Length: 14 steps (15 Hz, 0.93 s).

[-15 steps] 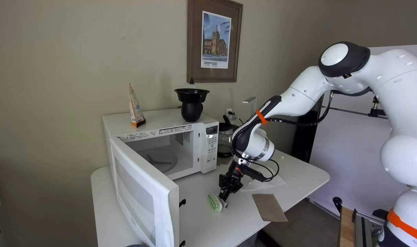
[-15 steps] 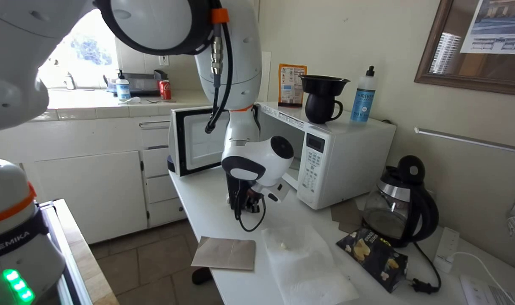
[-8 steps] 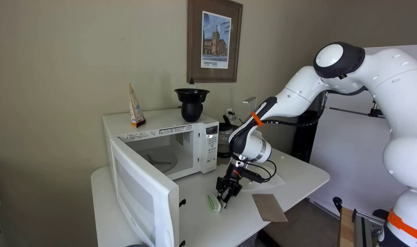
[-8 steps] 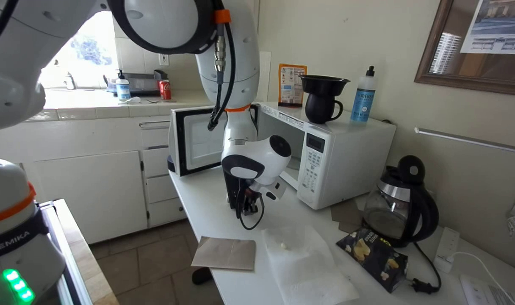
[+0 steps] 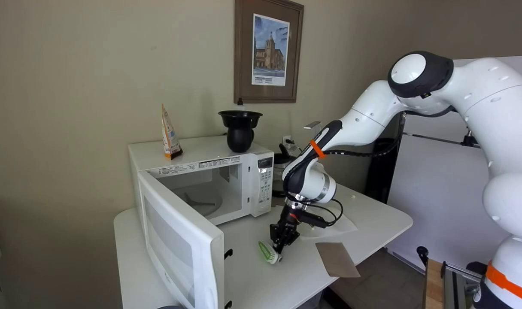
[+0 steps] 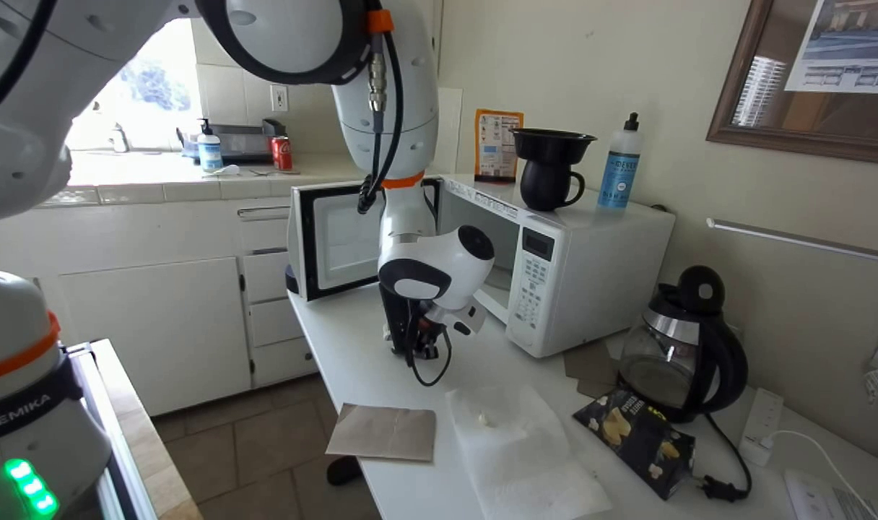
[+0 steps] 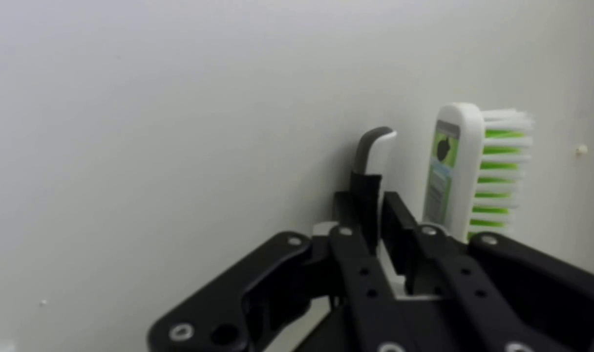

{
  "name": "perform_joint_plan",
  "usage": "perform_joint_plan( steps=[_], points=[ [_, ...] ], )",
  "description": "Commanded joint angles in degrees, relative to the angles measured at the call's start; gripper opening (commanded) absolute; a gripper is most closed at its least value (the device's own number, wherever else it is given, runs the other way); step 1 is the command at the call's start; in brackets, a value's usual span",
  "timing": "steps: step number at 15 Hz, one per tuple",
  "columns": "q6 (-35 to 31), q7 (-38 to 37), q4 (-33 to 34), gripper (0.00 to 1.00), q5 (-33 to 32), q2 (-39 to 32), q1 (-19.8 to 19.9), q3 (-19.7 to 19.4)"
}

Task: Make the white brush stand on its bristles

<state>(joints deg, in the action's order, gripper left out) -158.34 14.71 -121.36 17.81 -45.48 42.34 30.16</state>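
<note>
Two black fingers (image 7: 398, 215) of our gripper (image 7: 370, 208) stand close together, and between them we see the grey-and-white handle (image 7: 371, 150) of the white brush (image 7: 465, 166), pinched. The brush's body sits just beside the fingers, its white-and-green bristles (image 7: 503, 166) pointing sideways, away from the gripper, in the wrist view. Beneath the gripper spreads the white table (image 5: 244, 274); whether the brush touches it we cannot tell. Near the gripper on opposite sides we find the brown cardboard piece (image 5: 337, 259) and the open door (image 5: 175, 249) of the microwave (image 6: 605, 267), with the gripper between them. To the cardboard's side of the gripper lies the flat white sheet (image 6: 526, 462). Beyond the gripper in both exterior views stands the microwave, and higher than the gripper, on its top, we see a black bowl (image 6: 554, 148) resting on a black mug (image 6: 547, 186). Well apart from the gripper are a kettle (image 6: 663, 361) and a dark snack bag (image 6: 637, 440); farthest from it, in an exterior view, is a red can (image 6: 281, 154).
</note>
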Motion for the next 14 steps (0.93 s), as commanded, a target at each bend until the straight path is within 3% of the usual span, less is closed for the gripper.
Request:
perform_joint_plan(
  steps=[1, 5, 7, 10, 14],
  points=[
    [-2.7, -0.1, -3.1, 0.05, 1.9, 5.0, -4.3, -3.0],
    [-6.9, -6.9, -9.4, 0.05, -1.0, 15.5, -16.0, -12.6],
    [-6.4, -11.7, -11.8, 0.05, -3.3, 20.4, -24.6, -19.9],
    [-4.9, -24.1, -13.3, 0.05, -14.8, 24.0, -37.5, -32.9],
    [0.1, -41.1, -9.6, 0.05, -33.1, 22.8, -53.5, -50.6]
  ],
)
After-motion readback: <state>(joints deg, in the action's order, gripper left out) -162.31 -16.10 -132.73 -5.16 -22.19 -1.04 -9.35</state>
